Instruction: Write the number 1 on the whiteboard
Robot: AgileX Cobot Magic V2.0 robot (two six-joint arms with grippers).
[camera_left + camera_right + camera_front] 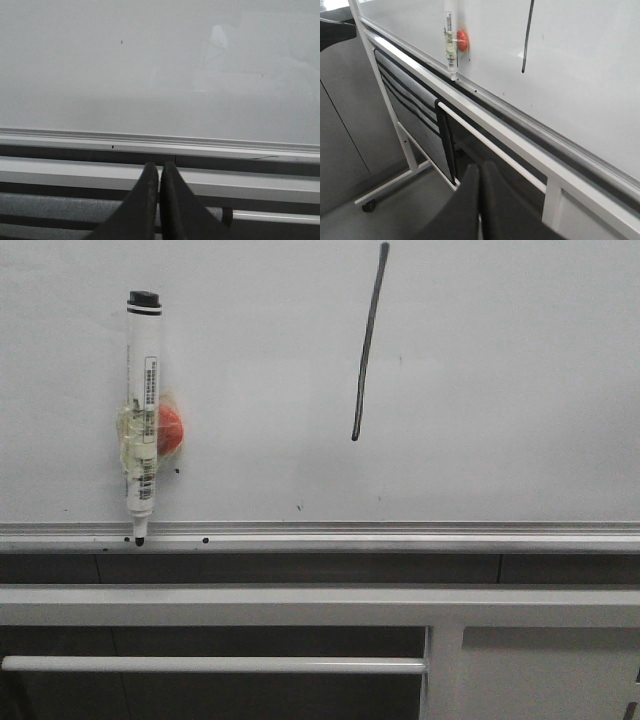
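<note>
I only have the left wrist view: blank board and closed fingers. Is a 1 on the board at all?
Observer: Yes, the front view shows the number 1, a slanted dark stroke on the whiteboard.
Operator: Where's the marker?
Observer: The marker sits upright on the board left of the stroke, taped to a red magnet, tip at the aluminium rail.
Operator: Right gripper?
Observer: The right gripper is shut and holds nothing.
</note>
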